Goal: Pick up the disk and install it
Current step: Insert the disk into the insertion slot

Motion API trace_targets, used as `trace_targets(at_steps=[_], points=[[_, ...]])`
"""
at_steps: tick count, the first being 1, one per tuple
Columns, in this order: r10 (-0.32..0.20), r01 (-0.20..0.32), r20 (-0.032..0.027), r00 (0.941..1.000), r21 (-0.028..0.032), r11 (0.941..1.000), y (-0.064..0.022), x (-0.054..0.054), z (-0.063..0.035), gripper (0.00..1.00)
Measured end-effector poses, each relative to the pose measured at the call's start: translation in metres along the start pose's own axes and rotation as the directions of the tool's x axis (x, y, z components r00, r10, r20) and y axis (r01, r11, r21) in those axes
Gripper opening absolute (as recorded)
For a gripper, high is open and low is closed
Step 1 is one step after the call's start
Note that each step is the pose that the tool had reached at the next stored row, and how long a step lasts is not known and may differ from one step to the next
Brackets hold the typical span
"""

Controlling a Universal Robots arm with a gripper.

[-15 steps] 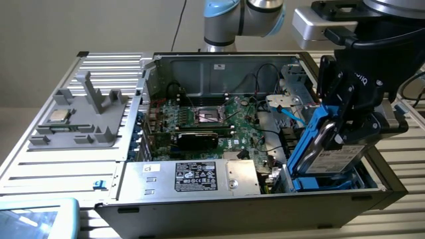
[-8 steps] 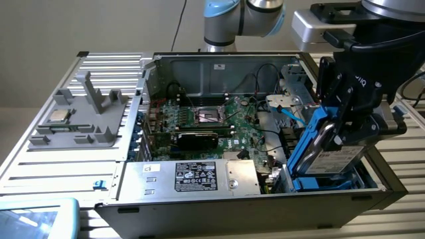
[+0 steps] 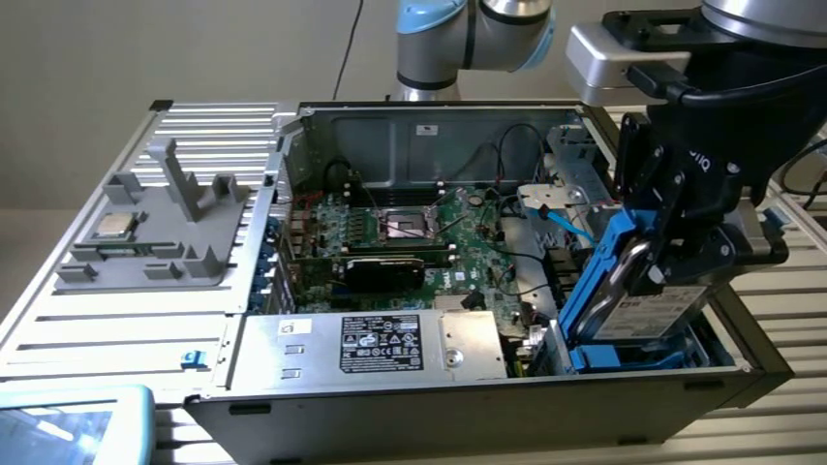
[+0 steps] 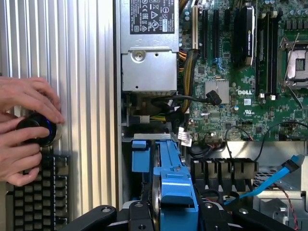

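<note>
The disk (image 3: 661, 308), a silver-grey drive with a white label in a bright blue carrier (image 3: 602, 281), stands on edge. Its lower end is down in the drive bay (image 3: 723, 360) at the exterior view's right of the open computer case. My gripper (image 3: 683, 254) is shut on its upper part from above. In the wrist view the blue carrier (image 4: 171, 178) runs between my two black fingers (image 4: 98, 217), with the gripper (image 4: 168, 214) clamped across it and the bay beneath.
Inside the case lie the motherboard (image 3: 413, 242), a silver power supply with a black label (image 3: 387, 344) and a loose blue cable (image 3: 568, 228). A grey fixture holding a small chip (image 3: 116, 225) sits outside. A person's hands (image 4: 24, 125) rest on a black knob beside a keyboard (image 4: 29, 197).
</note>
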State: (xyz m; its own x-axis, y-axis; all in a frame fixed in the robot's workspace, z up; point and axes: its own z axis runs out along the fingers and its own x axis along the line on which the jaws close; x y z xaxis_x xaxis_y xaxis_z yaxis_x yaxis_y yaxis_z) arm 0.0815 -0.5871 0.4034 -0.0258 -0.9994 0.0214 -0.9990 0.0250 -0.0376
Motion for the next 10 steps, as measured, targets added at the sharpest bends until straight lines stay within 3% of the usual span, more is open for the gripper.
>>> trace_targets(at_steps=[4,5,10], points=[[0.000,0.000,0.0000,1.0000,0.0000,1.0000,0.0000,0.0000,0.0003,0.39],[0.000,0.000,0.0003,1.0000,-0.0001,1.0000,0.0000,0.0000,0.0004,0.46],[0.000,0.000,0.0001,1.0000,0.0000,1.0000,-0.0001,0.0000,0.0004,0.46]])
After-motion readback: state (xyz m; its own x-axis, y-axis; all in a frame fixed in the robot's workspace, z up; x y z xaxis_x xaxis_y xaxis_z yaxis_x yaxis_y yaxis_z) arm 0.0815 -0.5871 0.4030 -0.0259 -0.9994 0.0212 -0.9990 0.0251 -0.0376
